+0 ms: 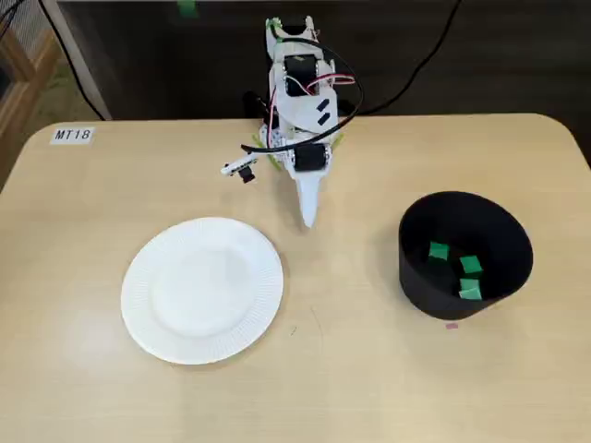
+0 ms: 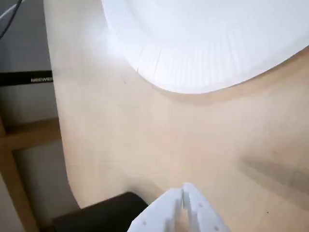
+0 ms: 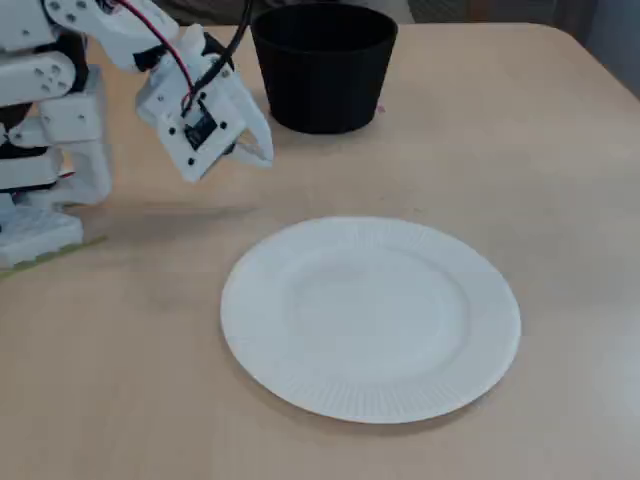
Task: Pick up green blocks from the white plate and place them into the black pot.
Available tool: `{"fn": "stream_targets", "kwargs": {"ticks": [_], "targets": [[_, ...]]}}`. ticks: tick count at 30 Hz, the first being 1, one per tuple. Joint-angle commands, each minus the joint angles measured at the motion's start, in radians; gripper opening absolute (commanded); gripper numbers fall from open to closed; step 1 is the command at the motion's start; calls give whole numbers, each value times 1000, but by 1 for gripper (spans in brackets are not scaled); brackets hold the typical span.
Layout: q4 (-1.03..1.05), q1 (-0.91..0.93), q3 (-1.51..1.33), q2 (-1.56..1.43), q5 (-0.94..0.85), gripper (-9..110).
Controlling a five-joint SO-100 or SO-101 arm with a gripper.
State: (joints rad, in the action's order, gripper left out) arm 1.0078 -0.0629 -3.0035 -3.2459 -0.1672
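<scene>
The white plate [image 1: 203,289] lies bare on the tan table, with no block on it in either fixed view [image 3: 370,315]; its ribbed rim fills the top of the wrist view [image 2: 203,53]. Three green blocks [image 1: 459,269] rest inside the black pot [image 1: 464,254], which stands to the right in a fixed view and at the back [image 3: 324,65] in the other. My white gripper [image 1: 308,219] hangs shut and empty near the arm's base, between plate and pot. Its tips [image 2: 185,193] meet at the bottom of the wrist view, and it points down-right [image 3: 262,152] over bare table.
The arm's base [image 1: 295,111] stands at the table's far edge, with black and red cables behind it. A label reading MT18 [image 1: 72,135] is stuck at the far left corner. A small pink mark [image 1: 452,325] lies by the pot.
</scene>
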Motion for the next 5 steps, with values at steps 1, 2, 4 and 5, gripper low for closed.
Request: {"fn": "stream_targets", "kwargs": {"ticks": [1, 2, 4, 5], "targets": [[-14, -2, 3, -6, -5, -2], [-14, -2, 3, -6, -5, -2], [-14, -2, 3, -6, -5, -2], [-14, -2, 3, -6, -5, -2]]}}
